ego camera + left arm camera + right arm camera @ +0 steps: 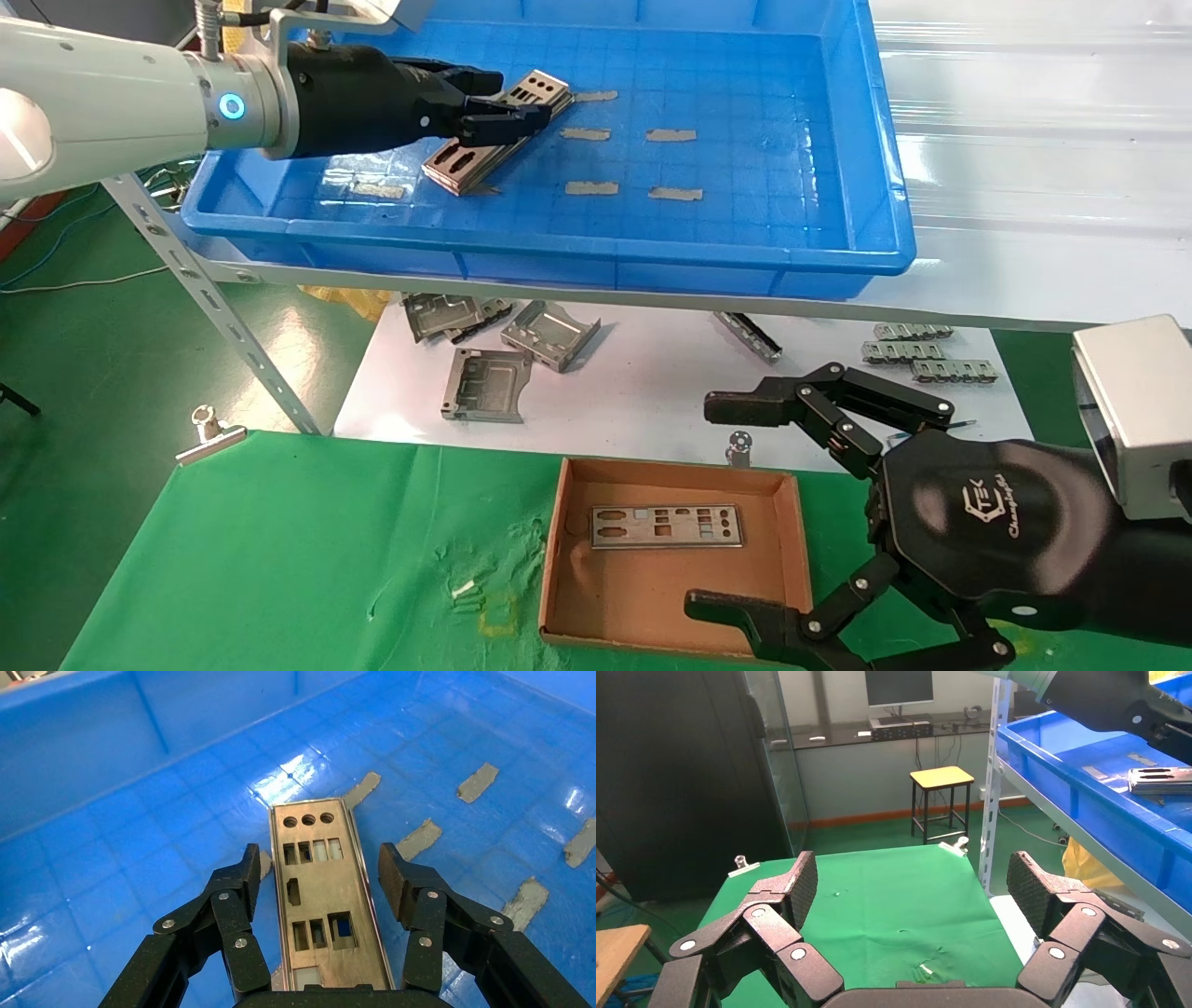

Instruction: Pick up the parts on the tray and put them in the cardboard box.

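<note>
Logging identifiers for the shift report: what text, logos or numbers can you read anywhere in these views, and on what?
"TEK": white logo on the black body of the right gripper, which hangs open by the cardboard box, head view.
A cursive white word under that logo: too small to read surely.
Plate in the cardboard box, stacked plates in the tray, left gripper: no readable markings.

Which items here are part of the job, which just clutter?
Job: plates in blue tray; plate in cardboard box; left tool open around one.
Clutter: tape strips, folded brackets, binder clip; right tool idle.
</note>
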